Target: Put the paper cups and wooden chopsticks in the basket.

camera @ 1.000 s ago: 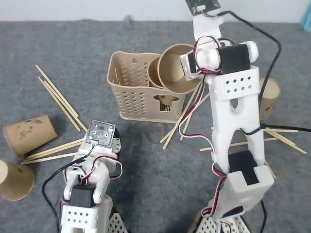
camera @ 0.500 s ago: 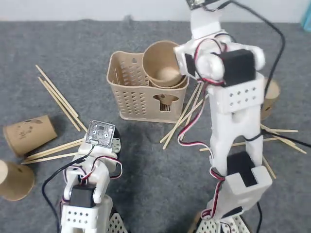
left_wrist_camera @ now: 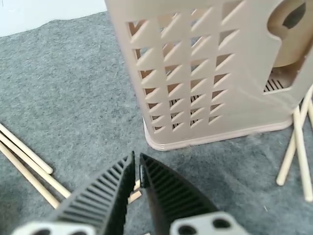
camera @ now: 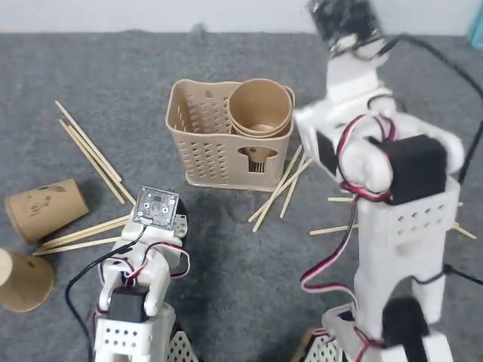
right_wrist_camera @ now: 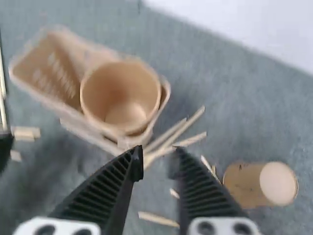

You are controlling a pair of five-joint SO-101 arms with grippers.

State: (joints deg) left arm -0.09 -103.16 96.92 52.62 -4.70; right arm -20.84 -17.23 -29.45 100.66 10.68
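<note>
Paper cups [camera: 260, 113] sit nested in the basket [camera: 198, 143]. Right end effector [right_wrist_camera: 159, 155] — spread, empty — hangs well above; a loose cup [right_wrist_camera: 258, 183] stands upside down beyond the chopsticks [right_wrist_camera: 176, 129], judged nearest this arm.

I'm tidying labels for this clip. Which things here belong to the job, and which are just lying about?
Job:
basket
stacked cups inside it
cup on its side
cup beside it
third loose cup
scattered chopsticks

Lying about:
grey carpet
white wall
</note>
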